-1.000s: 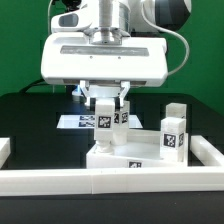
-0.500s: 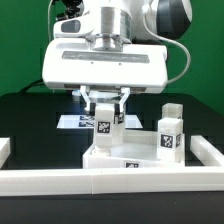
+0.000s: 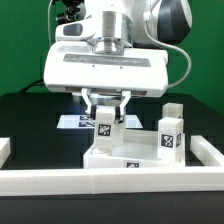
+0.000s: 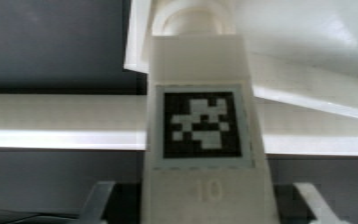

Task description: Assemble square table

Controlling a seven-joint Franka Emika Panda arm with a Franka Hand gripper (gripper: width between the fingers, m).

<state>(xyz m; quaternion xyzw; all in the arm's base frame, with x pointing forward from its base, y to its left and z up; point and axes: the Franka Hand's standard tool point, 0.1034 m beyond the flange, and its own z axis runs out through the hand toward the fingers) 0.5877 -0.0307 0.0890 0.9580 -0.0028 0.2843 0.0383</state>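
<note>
Gripper (image 3: 106,117): clamped on a leg, one finger on each side of it, pointing down at a tilt over the slab.
Held leg (image 3: 105,123): white, blocky, upright, tag facing the exterior camera; sits over the slab's left part. Whether its foot touches the slab or is seated in a hole, cannot tell from the exterior view.
Wrist view: same leg (image 4: 201,110) fills the middle of the picture, tag square-on, dark gripper fingers (image 4: 108,200) flanking its near end; slab edge seen behind it.
Border wall (image 3: 60,179): long low white wall across the near side, with a short stub at the exterior view's far left.
Marker board (image 3: 75,122): flat white strip of printed tags on the black bench, behind the gripper, partly hidden by it.
Square table slab (image 3: 135,157): white, lying flat on the bench just behind the border wall, centre-right in the exterior view; small tag on its near edge.
Second leg (image 3: 171,134): standing upright on the slab's right side, tag facing the camera, well apart from the gripper.
Third leg (image 3: 177,109): white block just behind the second one, mostly hidden by it.
Bench (image 3: 25,120): black surface, green backdrop behind.
</note>
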